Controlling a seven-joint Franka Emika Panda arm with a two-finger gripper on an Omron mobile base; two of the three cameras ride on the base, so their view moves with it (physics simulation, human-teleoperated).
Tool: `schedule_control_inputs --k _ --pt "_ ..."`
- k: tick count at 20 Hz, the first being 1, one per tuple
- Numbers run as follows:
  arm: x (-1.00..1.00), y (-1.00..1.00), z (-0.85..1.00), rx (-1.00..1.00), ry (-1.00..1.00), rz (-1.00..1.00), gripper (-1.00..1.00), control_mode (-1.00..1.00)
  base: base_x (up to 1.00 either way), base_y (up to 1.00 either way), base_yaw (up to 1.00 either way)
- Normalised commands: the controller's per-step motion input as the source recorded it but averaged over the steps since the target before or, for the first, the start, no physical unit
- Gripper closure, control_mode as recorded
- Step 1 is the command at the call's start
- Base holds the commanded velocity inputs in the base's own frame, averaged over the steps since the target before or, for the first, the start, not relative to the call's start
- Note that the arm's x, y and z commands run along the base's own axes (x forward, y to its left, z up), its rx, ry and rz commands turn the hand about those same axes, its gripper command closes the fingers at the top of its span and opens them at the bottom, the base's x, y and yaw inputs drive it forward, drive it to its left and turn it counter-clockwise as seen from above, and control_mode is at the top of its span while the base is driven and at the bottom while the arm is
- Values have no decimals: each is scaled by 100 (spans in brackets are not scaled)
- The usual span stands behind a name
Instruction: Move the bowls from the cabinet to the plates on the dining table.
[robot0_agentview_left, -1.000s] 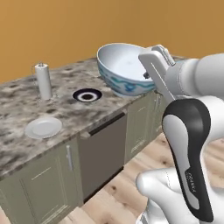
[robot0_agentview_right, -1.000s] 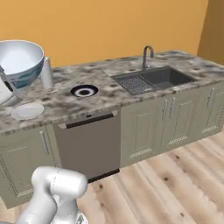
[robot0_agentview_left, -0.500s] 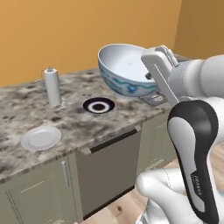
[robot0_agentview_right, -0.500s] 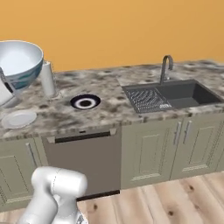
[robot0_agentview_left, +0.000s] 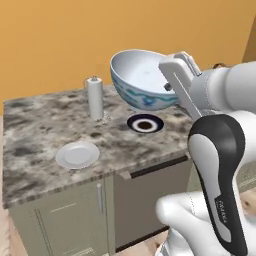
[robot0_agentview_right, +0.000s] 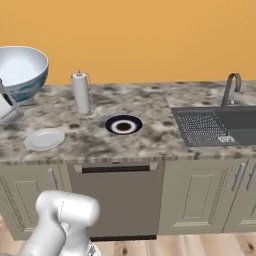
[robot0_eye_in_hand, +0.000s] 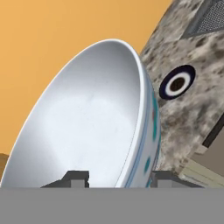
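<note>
On the left of the speckled grey-brown stone bench (robot0_agentview_left: 40, 135) lies a plain white round plate (robot0_agentview_left: 77, 154), flat near the front edge. Just behind and to its right stands a white paper-towel roll (robot0_agentview_left: 95, 98), upright on its holder. Further right, flat on the bench, sits a dark-rimmed round plate with a white inside (robot0_agentview_left: 145, 123).

Above that plate, well clear of the bench, hangs the white round bowl with a blue painted pattern (robot0_agentview_left: 142, 80), tilted so its open side faces up and to the right. The white arm's jaws (robot0_eye_in_hand: 117, 178) are clamped on the bowl's rim: in the hand view one dark tip (robot0_eye_in_hand: 72, 178) lies inside the white hollow and the other (robot0_eye_in_hand: 168, 178) outside against the patterned wall.

In the right base view, a dark sink (robot0_agentview_right: 227, 125) with a curved grey tap (robot0_agentview_right: 231, 86) sits at the bench's right end.
</note>
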Motion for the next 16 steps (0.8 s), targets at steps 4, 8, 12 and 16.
schedule_control_inputs --k 4,8,12,16 --pt "0 0 0 0 0 0 100 100 77 -10 30" --pt "0 0 0 0 0 0 100 100 64 0 30" --pt "0 0 0 0 0 0 100 100 56 0 19" --pt "0 0 0 0 0 0 100 100 2 0 1"
